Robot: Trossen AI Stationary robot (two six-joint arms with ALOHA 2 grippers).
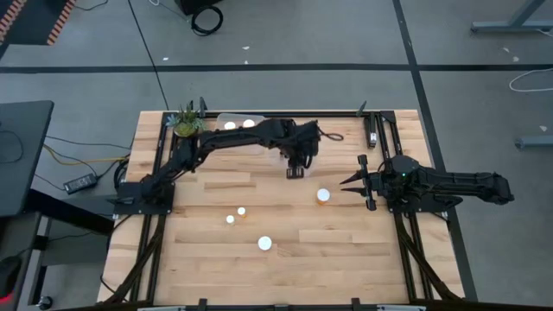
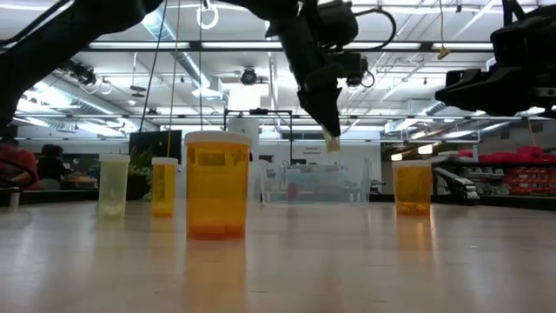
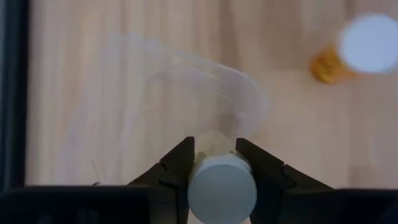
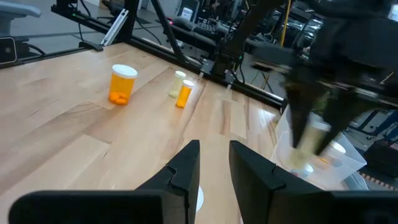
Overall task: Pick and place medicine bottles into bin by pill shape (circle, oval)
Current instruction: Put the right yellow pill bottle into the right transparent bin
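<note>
We carry one small orange medicine bottle with a round white cap (image 3: 222, 190) in the left gripper (image 3: 214, 163), pinched between both fingers and lifted beside the clear plastic bin (image 1: 242, 128), probably to drop it inside. The right gripper (image 1: 350, 184) waits beside another capped bottle (image 1: 323, 195), fingers spread. We can read no label.

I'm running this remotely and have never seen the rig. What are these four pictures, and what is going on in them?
Two dark robot arms work at a wooden table. One picture looks down from above, one looks level across the tabletop, and two sit on the arms' wrists. The left gripper is in the air beside a clear bin, clamped on a small white-capped bottle. The right gripper waits open at the table's right side. Four more capped bottles stand on the wood, the nearest just before the right gripper.
</note>
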